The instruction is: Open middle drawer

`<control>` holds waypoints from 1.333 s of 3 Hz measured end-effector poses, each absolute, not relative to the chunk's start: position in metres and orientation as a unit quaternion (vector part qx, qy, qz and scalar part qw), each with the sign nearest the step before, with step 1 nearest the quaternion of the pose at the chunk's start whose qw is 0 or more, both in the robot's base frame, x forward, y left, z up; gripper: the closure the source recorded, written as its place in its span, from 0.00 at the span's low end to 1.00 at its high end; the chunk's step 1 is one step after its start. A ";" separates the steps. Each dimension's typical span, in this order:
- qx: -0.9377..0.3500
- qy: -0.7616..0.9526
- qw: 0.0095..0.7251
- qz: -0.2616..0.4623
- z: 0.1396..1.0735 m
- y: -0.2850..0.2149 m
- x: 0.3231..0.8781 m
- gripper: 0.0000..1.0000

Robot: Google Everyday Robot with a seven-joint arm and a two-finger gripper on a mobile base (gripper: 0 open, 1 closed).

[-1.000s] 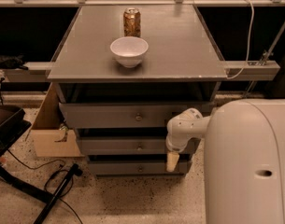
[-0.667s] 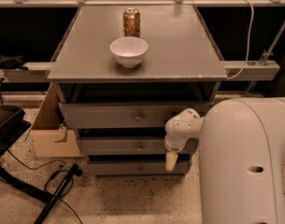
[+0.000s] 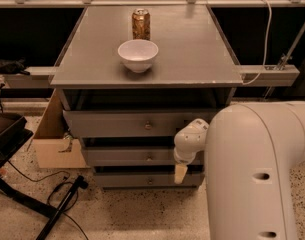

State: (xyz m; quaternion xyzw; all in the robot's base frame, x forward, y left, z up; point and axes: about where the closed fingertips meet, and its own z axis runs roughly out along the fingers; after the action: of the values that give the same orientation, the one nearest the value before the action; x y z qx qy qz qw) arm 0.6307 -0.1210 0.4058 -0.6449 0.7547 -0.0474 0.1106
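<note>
The grey cabinet point(image 3: 192, 59) has three drawers stacked under its top. The middle drawer point(image 3: 127, 157) is a shallow grey front with a small round metal knob point(image 3: 150, 157), between the taller top drawer point(image 3: 112, 124) and the low bottom drawer point(image 3: 132, 180). My gripper point(image 3: 180, 173) hangs from the white wrist point(image 3: 190, 140) in front of the right end of the middle and bottom drawer fronts. It is to the right of the knob and a little below it. My bulky white arm point(image 3: 257, 174) fills the lower right and hides the cabinet's right side.
A white bowl point(image 3: 138, 55) and a drink can point(image 3: 141, 24) stand on the cabinet top. A cardboard box point(image 3: 54, 146) sits on the floor left of the cabinet. Black cables and a stand point(image 3: 62, 204) lie on the speckled floor at the lower left.
My arm has swung further into view from the right. The gripper has shifted slightly left and down along the drawer fronts. The drawers have not moved.
</note>
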 end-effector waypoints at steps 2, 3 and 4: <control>-0.636 0.762 0.114 -0.038 0.396 -0.120 0.622 0.42; -0.634 0.764 0.113 -0.036 0.399 -0.120 0.620 0.65; -0.634 0.764 0.113 -0.036 0.403 -0.120 0.620 0.88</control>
State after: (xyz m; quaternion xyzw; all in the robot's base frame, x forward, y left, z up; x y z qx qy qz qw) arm 0.6196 -0.1204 0.4032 -0.6343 0.7639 -0.0360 0.1129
